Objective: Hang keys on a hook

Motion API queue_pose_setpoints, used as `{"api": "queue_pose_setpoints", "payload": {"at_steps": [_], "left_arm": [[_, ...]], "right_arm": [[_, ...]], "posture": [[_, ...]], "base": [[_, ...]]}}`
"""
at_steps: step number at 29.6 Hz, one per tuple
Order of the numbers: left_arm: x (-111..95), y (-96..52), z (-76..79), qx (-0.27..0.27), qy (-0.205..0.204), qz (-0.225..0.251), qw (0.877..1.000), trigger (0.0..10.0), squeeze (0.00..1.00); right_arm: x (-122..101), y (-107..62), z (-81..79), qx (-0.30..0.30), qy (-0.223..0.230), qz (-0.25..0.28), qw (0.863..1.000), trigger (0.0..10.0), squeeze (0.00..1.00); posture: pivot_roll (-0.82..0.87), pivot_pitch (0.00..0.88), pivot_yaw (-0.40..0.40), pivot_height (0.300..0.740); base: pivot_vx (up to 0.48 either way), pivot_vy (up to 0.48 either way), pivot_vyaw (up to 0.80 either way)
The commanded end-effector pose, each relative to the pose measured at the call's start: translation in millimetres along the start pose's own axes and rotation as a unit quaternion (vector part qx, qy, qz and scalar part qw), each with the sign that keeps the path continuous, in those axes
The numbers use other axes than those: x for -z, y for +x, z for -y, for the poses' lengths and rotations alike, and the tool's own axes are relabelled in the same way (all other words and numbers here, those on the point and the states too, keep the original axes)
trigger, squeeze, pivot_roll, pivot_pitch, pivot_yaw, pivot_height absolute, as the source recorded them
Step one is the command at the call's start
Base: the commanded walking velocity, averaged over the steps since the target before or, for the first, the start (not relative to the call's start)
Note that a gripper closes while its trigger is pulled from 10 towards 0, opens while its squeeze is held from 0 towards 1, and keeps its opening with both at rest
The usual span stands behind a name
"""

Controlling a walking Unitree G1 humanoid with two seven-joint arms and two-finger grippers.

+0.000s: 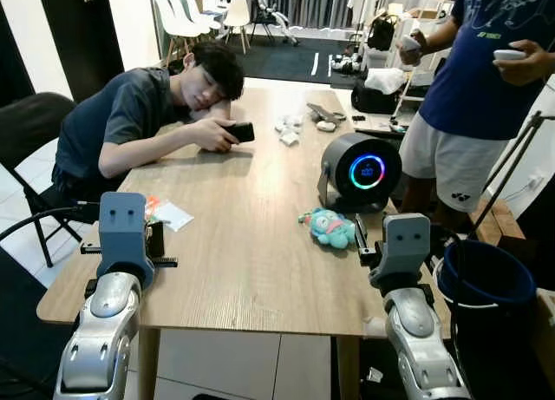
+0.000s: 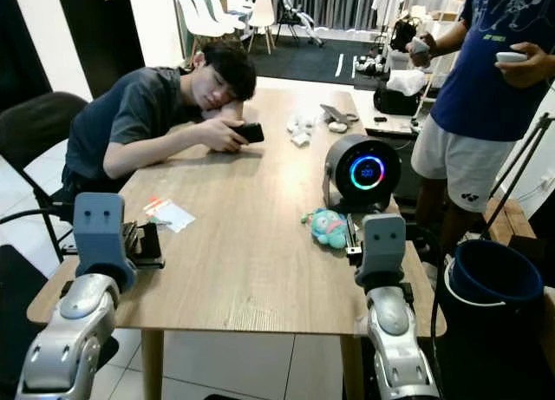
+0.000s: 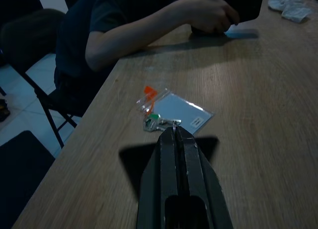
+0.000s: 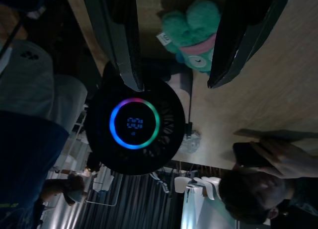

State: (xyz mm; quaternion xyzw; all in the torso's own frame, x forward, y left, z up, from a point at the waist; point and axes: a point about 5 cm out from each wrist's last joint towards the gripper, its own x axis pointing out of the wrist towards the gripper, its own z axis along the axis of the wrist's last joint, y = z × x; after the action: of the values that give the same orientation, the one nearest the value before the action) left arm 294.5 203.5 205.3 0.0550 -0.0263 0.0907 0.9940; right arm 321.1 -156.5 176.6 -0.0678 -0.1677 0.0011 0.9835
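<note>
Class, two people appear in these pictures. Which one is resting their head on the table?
The seated person in the grey shirt on the robot's left, head down on the wooden table and holding a black phone. The other person, in blue, stands at the right.

— Can any writing be read here?

— Very little. The round black device [image 1: 360, 171], right of centre in the left eye view, shows blue digits inside its glowing ring, maybe "00", but they are too small to be sure.

— And the standing person's blue shirt [image 1: 486, 53], upper right?

— It carries pale print, not legible.
</note>
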Motion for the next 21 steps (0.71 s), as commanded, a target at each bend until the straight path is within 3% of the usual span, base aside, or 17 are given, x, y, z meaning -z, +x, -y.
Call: {"api": "queue_pose_setpoints", "payload": {"at_steps": [1, 12, 21], "left_arm": [[3, 2.1, 2.2, 0.007, 0.006, -0.004, 1.000, 10.0, 0.00], [-7, 5.2, 8.5, 0.060, 0.008, 0.035, 0.998, 10.0, 0.00], [-8, 5.5, 20.3, 0.135, -0.028, 0.021, 0.990, 10.0, 0.00]], "right_arm": [[0, -1.9, -1.0, 0.003, 0.000, 0.000, 1.000, 10.0, 0.00], [3, -5.9, -2.2, 0.012, -0.019, -0.001, 1.000, 10.0, 0.00], [13, -12.5, 22.9, 0.053, -0.039, -0.026, 0.997, 10.0, 0.00]], "posture": [[0.07, 0.086, 0.028, 0.740], [0.08, 0.083, 0.028, 0.740], [0.05, 0.099, 0.062, 0.740]], "base": [[0.000, 0.000, 0.00], [0.000, 0.000, 0.00], [0.000, 0.000, 0.00]]}}
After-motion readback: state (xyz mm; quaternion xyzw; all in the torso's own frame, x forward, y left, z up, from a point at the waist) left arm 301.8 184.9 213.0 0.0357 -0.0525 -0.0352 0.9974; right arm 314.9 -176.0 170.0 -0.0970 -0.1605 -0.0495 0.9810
